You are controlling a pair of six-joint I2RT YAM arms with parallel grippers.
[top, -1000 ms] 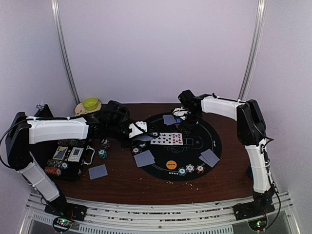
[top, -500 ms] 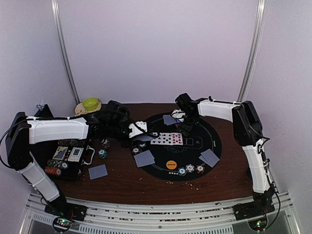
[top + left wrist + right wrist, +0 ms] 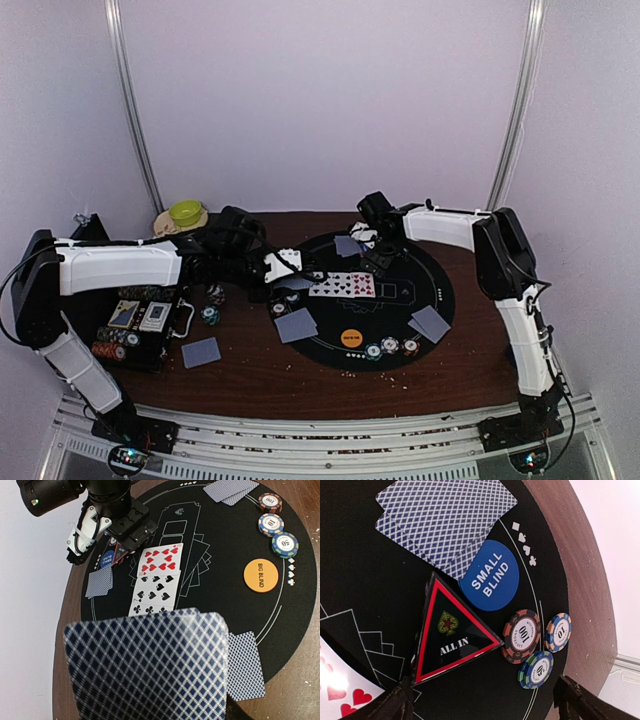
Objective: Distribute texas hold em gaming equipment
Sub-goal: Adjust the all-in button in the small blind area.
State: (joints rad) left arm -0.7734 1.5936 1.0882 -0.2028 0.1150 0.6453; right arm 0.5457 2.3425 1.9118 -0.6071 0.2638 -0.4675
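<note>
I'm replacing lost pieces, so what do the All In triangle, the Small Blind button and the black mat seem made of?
All In triangle: probably hard plastic or acrylic, judging by its thick slab edge and crisp red border. Small Blind button: likely plastic, smooth blue face, printed lettering. Black mat: matte, glare-free, perhaps felt or rubber; can't tell which.

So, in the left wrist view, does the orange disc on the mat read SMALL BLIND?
No, the orange disc is printed with the words BIG BLIND in black letters.
</note>
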